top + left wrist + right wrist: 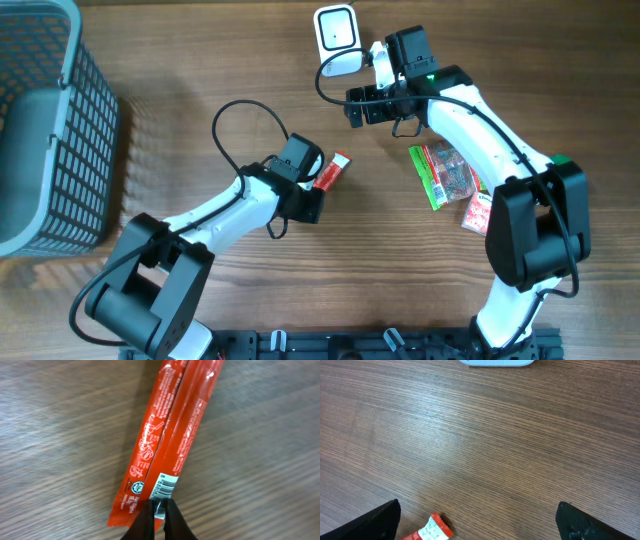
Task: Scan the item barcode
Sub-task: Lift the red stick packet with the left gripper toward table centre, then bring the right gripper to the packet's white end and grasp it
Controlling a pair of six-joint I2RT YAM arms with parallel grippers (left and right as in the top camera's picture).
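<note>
Pinching entry. Left claw (159, 510): closed empty just over the seven o'clock end of the red snack bar (172, 430), mid-table, partly over its barcode (166, 487). Right claw (477, 506): spread wide, empty. Advice: lift level, turn barcode clear of the grip, face scanner (337, 30) at twelve o'clock.

Shop-checkout mock-up — barcode scanner (336, 32), shopping basket (90, 150), packaged snacks (445, 172).

Our left arm (225, 205) stretches inward, the left gripper (159, 506) with jaws pinched tight together; our right arm (480, 125) reaches far forward, the right gripper (352, 108) with jaws spread wide.
</note>
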